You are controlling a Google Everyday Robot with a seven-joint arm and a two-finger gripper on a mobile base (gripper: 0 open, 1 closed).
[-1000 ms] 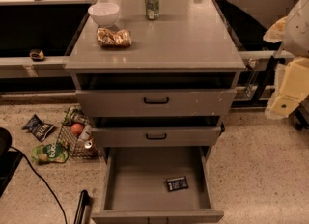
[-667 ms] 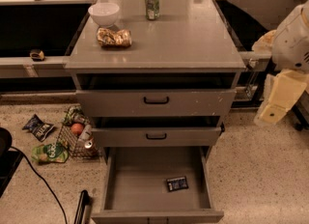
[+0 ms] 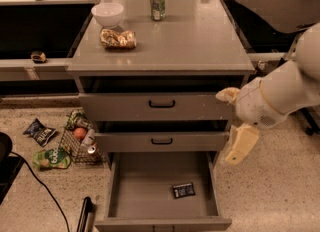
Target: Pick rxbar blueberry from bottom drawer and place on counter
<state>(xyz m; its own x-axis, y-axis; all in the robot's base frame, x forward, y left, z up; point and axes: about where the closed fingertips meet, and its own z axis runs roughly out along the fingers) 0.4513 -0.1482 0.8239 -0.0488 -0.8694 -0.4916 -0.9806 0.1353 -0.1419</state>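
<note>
Speckled stone flooring and a matte grey cabinet filled my view. Over the last second the arm had swung in from the far right edge and dropped. The gripper (image 3: 241,143) now hung just beside the cabinet's right flank, level with the middle drawer. I could tell it was wide open, and I saw nothing in it. Nothing else had shifted.

The rxbar blueberry (image 3: 183,190), a small flat rectangle in a dark wrapper with pale print, lay below and to the left of the gripper. It rested on the smooth grey floor of the bottom drawer (image 3: 114,191), a wide shallow tray pulled open. I judged this to be the approach only, with the reach down into the drawer not yet begun.

Up and to the left of the gripper spread the counter (image 3: 200,41), flat and dull grey. It bore a rounded white bowl (image 3: 108,13), a green can (image 3: 157,3) and a crinkly golden-brown snack bag (image 3: 118,39).
</note>
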